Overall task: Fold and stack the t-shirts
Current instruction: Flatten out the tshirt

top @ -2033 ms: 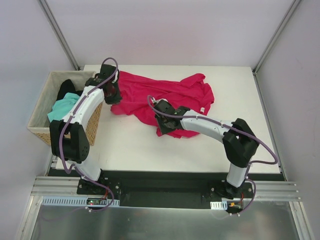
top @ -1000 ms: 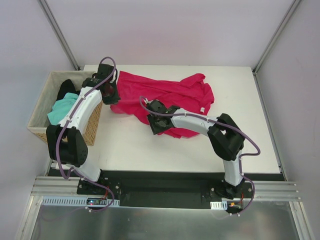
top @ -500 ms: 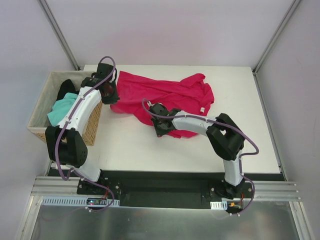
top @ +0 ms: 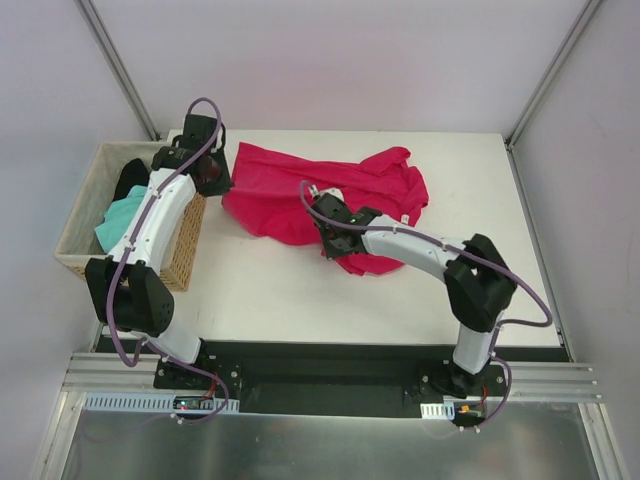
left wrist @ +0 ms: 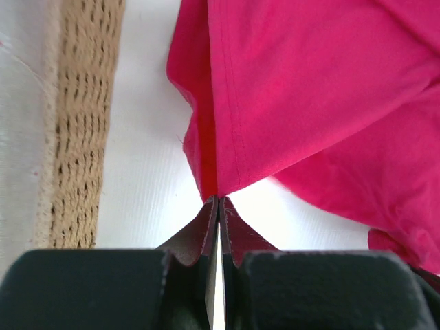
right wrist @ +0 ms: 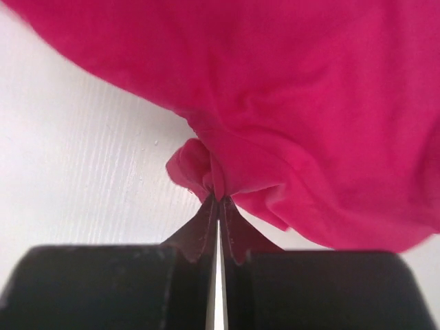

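A crimson t-shirt [top: 330, 185] lies crumpled across the far middle of the white table [top: 300, 300]. My left gripper [top: 216, 183] is shut on the shirt's left hem corner [left wrist: 218, 194], next to the basket. My right gripper [top: 335, 245] is shut on a bunched fold of the shirt's near edge [right wrist: 206, 168]. In both wrist views the jaws stand pressed together with red cloth pinched at their tips. A mint-green t-shirt [top: 122, 215] and a black t-shirt [top: 135, 178] lie in the wicker basket [top: 82, 262].
The tan wicker basket stands off the table's left edge, and its woven wall [left wrist: 79, 137] runs close beside my left gripper. Bare white table shows in front of the shirt and to its right [top: 480, 200]. Metal frame posts rise at the far corners.
The right gripper has gone from open to shut on the shirt's near edge and has shifted only slightly. The left gripper has pulled its corner farther back and left.
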